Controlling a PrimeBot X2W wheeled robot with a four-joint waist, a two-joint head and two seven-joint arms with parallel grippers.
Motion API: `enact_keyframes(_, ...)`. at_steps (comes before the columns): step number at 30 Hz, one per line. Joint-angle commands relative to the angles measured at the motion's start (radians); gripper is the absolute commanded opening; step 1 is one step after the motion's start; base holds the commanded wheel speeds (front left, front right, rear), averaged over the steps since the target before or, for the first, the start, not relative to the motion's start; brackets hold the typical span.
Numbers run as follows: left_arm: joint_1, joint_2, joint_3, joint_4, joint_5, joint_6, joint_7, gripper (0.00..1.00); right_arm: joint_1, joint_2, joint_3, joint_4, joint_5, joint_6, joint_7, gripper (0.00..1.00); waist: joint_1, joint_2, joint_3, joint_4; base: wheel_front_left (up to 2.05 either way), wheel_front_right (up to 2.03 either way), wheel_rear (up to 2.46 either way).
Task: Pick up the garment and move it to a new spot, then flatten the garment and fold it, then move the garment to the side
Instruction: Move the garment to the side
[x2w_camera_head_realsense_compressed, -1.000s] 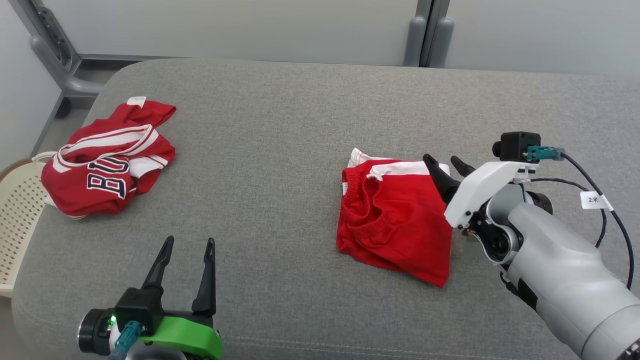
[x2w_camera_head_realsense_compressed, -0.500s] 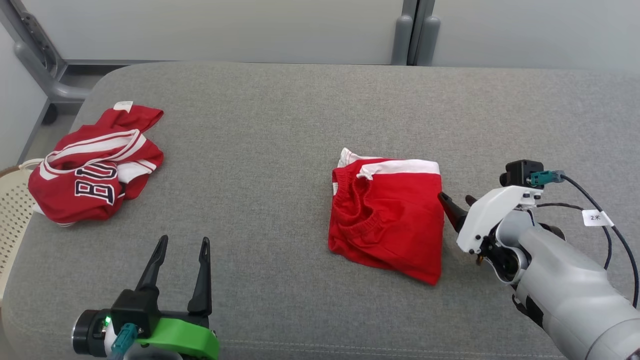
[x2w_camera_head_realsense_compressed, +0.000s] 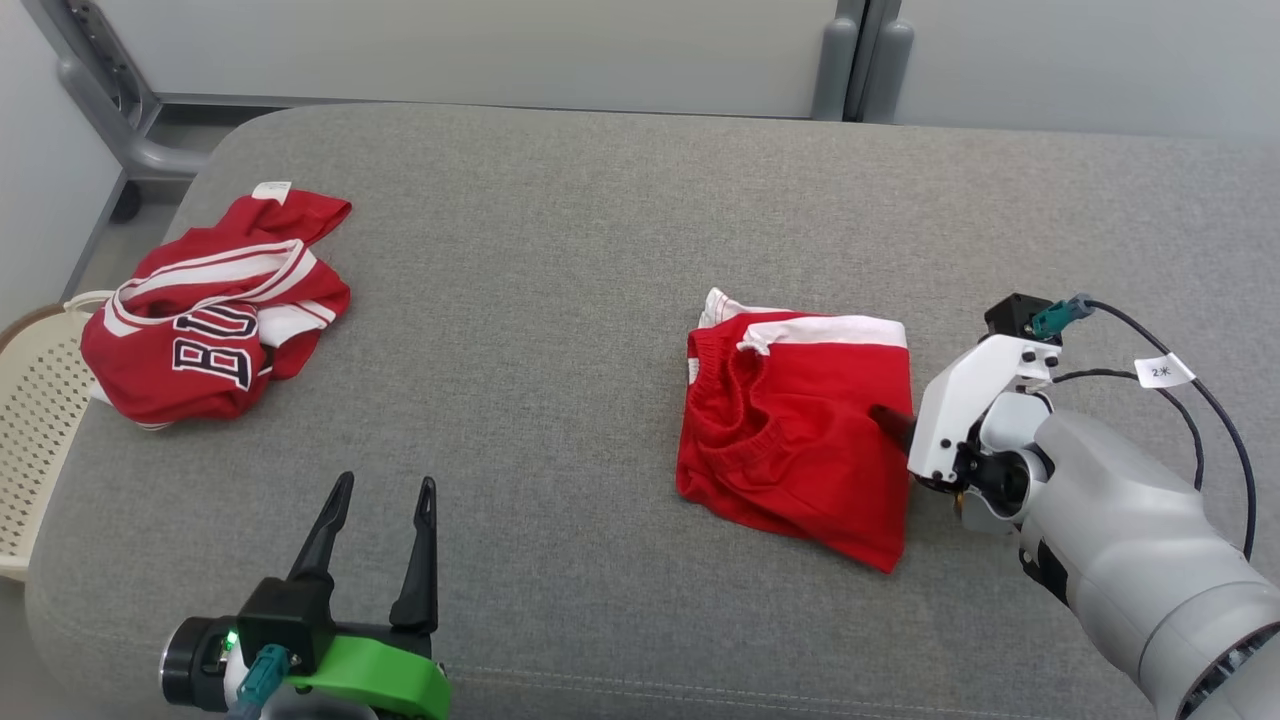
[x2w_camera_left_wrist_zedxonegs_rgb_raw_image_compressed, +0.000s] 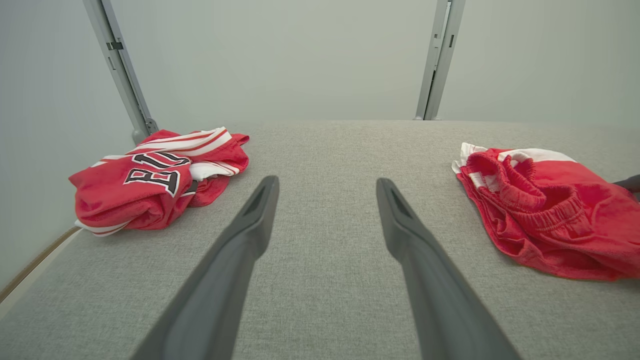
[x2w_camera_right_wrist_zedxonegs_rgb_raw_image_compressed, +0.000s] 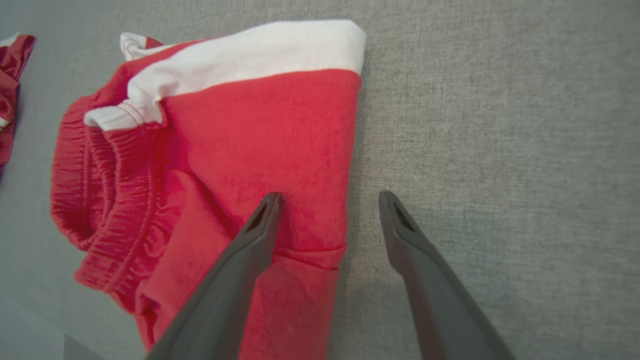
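The garment (x2w_camera_head_realsense_compressed: 790, 440) is a pair of red shorts with a white band, folded into a rough square on the grey cushion right of centre; it also lies at the right of the left wrist view (x2w_camera_left_wrist_zedxonegs_rgb_raw_image_compressed: 545, 210). My right gripper (x2w_camera_head_realsense_compressed: 895, 420) is open at its right edge. In the right wrist view the garment (x2w_camera_right_wrist_zedxonegs_rgb_raw_image_compressed: 250, 135) lies under one finger while the other finger is over bare cushion, so the right gripper (x2w_camera_right_wrist_zedxonegs_rgb_raw_image_compressed: 327, 197) straddles that edge. My left gripper (x2w_camera_head_realsense_compressed: 385, 485) (x2w_camera_left_wrist_zedxonegs_rgb_raw_image_compressed: 327, 181) stands open and empty near the front left.
A crumpled red jersey (x2w_camera_head_realsense_compressed: 210, 310) (x2w_camera_left_wrist_zedxonegs_rgb_raw_image_compressed: 155, 175) with dark letters lies at the cushion's far left. Beside that corner stands a cream perforated basket (x2w_camera_head_realsense_compressed: 35, 440). Grey frame posts (x2w_camera_head_realsense_compressed: 850, 60) rise behind the cushion (x2w_camera_head_realsense_compressed: 560, 300). A cable (x2w_camera_head_realsense_compressed: 1200, 400) loops off my right wrist.
My right gripper has moved from the garment's upper right corner down to the middle of its right edge, still open. The camera shifted slightly. The garment and my left gripper have stayed put.
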Motion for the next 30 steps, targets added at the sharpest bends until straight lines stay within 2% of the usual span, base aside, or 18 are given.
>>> enact_keyframes(1,-0.017,0.001,-0.003,0.003,-0.003,0.000,0.001,1.00,-0.022,0.007,-0.004,0.024,0.006,0.000,0.022,1.00,0.0000,0.0000,0.004,0.008,0.00,0.00,0.00)
enact_keyframes(11,-0.026,0.001,-0.015,0.009,-0.015,0.005,0.001,1.00,-0.051,0.024,-0.028,0.083,0.024,0.000,0.099,1.00,0.0000,0.0000,0.010,0.038,0.00,0.00,0.00)
enact_keyframes(21,-0.037,0.000,-0.029,0.012,-0.027,0.011,0.001,1.00,-0.007,0.004,-0.062,0.087,0.007,0.000,0.135,1.00,0.0000,0.0000,0.029,0.063,0.00,0.00,0.00)
enact_keyframes(22,-0.038,0.000,-0.029,0.012,-0.028,0.011,0.001,1.00,-0.005,0.007,-0.065,0.087,0.004,0.000,0.136,0.85,0.0000,0.0000,0.031,0.064,0.00,0.00,0.00)
enact_keyframes(23,-0.039,0.000,-0.027,0.012,-0.027,0.011,0.001,1.00,-0.007,0.013,-0.068,0.087,0.004,0.000,0.132,0.40,0.0000,0.0000,0.033,0.064,0.00,0.00,0.00)
enact_keyframes(24,-0.040,0.000,-0.026,0.013,-0.026,0.011,0.001,1.00,-0.014,0.020,-0.073,0.087,0.004,0.000,0.119,0.00,0.0000,0.0000,0.036,0.063,0.00,0.00,0.00)
enact_keyframes(30,-0.040,0.000,-0.010,0.003,-0.015,0.011,0.001,1.00,-0.038,0.025,-0.077,0.087,-0.013,0.000,0.081,0.00,0.0000,0.0000,0.036,0.045,0.00,0.00,0.00)
